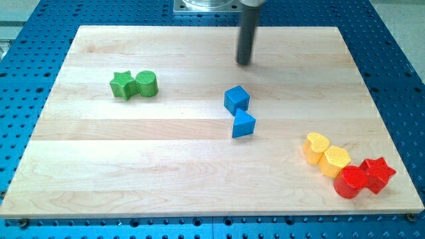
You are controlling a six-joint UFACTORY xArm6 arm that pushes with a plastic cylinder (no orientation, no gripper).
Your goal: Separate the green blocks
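Overhead-ish, looking down on a pale wooden board (pixel 199 166) with visible plank seams, laid on a blue perforated table (pixel 26 53); a grey metal base (pixel 206 5) at the view's top edge. No gripper on this arm, so nothing to open or close: only a straight dark rod, coming down from the top, with my tip (pixel 244 63) resting on bare wood near the board's top edge, touching no block.

Well to the view's left of my tip and slightly lower: green star (pixel 121 85) and green cylinder (pixel 147 83), side by side and touching, star on the left.

Below my tip, near the board's centre: blue cube (pixel 236 99), and just beneath it a blue wedge-like block (pixel 243 124), corners apparently meeting.

Down in the bottom right corner, a tight diagonal cluster: yellow heart (pixel 316 147), yellow hexagon (pixel 334 160), red cylinder (pixel 348 182), red star (pixel 378 173), each pressed against its neighbour.
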